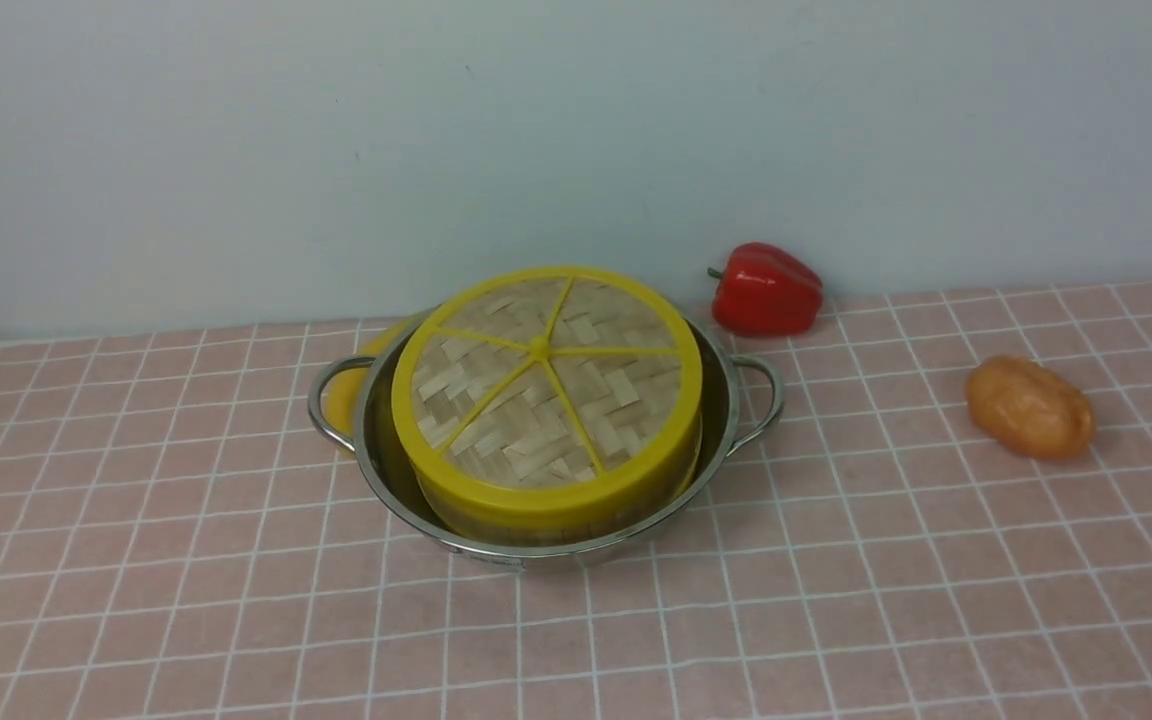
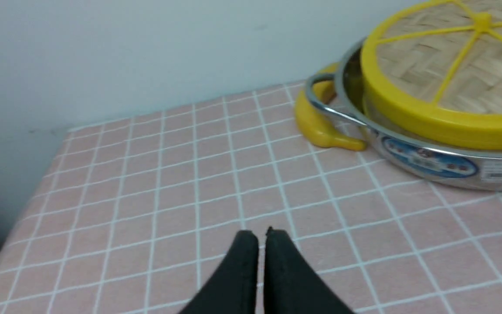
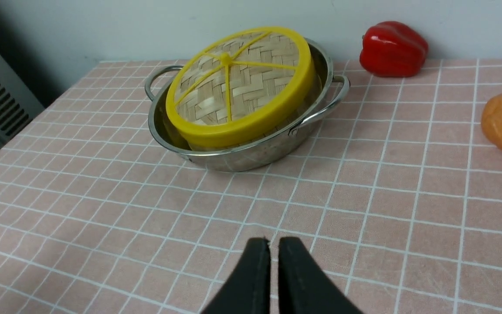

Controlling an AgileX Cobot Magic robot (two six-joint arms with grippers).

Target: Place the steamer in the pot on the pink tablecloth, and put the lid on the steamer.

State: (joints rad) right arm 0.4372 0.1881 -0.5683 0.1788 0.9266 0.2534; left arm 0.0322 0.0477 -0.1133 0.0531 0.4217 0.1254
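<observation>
The pink tablecloth (image 1: 836,600) covers the whole counter, its white grid running to the back edge along the wall and to the left edge, where it drops off. The pot (image 1: 546,545) stands on the cloth toward the back edge, a little left of the counter's middle, one loop handle pointing to the left edge and one to the right edge. The steamer (image 1: 546,525) sits inside the pot; only a band of its pale wall shows below the yellow rim, and it looks tilted, with the side nearer the front edge sitting lower. The lid (image 1: 546,375) lies on top of the steamer, woven face up, five yellow spokes meeting at the hub. A potato (image 1: 1031,408) lies near the right edge, well apart from the pot. A red bell pepper (image 1: 766,288) lies on its side at the back edge by the wall, just beside the pot's right handle. A banana (image 2: 320,124) curves around behind the left handle, partly hidden by it. The left gripper (image 2: 262,237) hangs over bare cloth near the front left corner, its black fingertips pressed almost together, holding nothing. The right gripper (image 3: 274,246) hangs over bare cloth nearer the front edge, fingers likewise nearly touching and empty.
</observation>
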